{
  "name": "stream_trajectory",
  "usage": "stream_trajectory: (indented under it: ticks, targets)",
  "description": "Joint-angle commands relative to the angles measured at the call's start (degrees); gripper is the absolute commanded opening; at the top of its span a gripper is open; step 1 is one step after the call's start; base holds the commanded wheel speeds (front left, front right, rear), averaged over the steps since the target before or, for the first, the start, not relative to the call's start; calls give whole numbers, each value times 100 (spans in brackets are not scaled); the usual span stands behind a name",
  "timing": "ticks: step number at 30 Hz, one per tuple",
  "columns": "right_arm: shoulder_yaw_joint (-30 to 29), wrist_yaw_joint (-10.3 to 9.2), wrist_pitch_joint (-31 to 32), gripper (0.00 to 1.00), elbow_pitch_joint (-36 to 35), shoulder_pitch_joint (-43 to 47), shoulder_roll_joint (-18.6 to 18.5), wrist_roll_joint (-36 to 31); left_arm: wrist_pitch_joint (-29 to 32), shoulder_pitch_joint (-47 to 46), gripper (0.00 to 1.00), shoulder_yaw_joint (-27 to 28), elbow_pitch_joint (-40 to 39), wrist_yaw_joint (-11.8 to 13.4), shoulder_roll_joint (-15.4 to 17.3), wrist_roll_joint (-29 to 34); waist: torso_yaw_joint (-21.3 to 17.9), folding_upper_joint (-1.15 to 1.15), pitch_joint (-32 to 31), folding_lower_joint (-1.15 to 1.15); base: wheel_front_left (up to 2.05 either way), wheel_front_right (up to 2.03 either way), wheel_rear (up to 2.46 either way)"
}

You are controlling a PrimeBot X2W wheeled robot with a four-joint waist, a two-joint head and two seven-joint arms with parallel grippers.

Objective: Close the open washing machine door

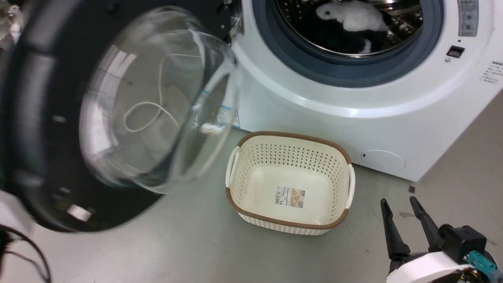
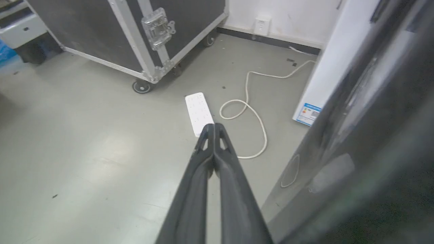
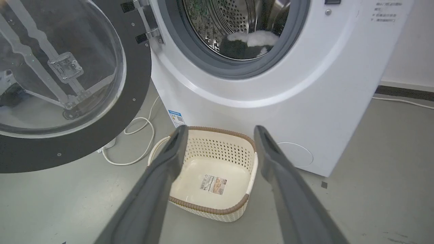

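While the washing machine door (image 1: 27,118) stands open at frame left, the pushing step seems in hand.
The left gripper (image 2: 214,128), fingers pressed together beside its outer face, should sweep it toward the washing machine (image 1: 353,114); the right gripper (image 1: 399,201) has fingers spread.

A cream perforated plastic laundry basket (image 1: 290,157) with a brown woven rim is set empty on the grey floor (image 1: 188,243). A white power strip (image 2: 198,112) and a looped white cable (image 2: 265,140) are laid near a black metal-edged flight case (image 2: 101,30) on casters.
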Motion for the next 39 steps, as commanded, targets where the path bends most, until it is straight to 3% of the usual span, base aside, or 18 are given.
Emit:
stream_trajectory:
  ticks: [1,5,10,15,19,30,33,39]
  targets:
    - [-21,3,-47,100,22,-11,-1,53,68,28,0,-176,-88,-90,-59,-140,43,0,-33,0,0,0,0]
    - [-90,3,-134,100,85,-62,-1,158,490,202,0,-850,-766,-116,129,-1010,99,0,-98,0,0,0,0]
    - [-231,4,-247,100,173,-116,-1,253,876,327,0,-1715,-1691,-147,182,-1664,72,0,-193,0,0,0,0]
    - [-368,4,-342,100,270,-96,-1,368,1061,298,0,-2578,-2369,-179,-24,-1997,-130,0,-275,0,0,0,0]
    - [-438,4,-406,100,335,-77,-1,474,1050,196,0,-3075,-2473,-204,-299,-2075,-412,0,-266,0,0,0,0]
    - [-636,4,-546,100,333,-117,-1,748,566,-938,0,-3915,-1477,-272,-1275,-2091,-1370,0,37,0,0,0,0]
    - [-592,4,-605,100,298,-217,-1,905,282,-1743,0,-4136,-726,-302,-1666,-1969,-1815,0,263,0,0,0,0]
    - [-500,5,-635,100,246,-365,-1,1064,-194,-2719,0,-4098,338,-259,-2002,-1705,-2275,0,509,0,0,0,0]
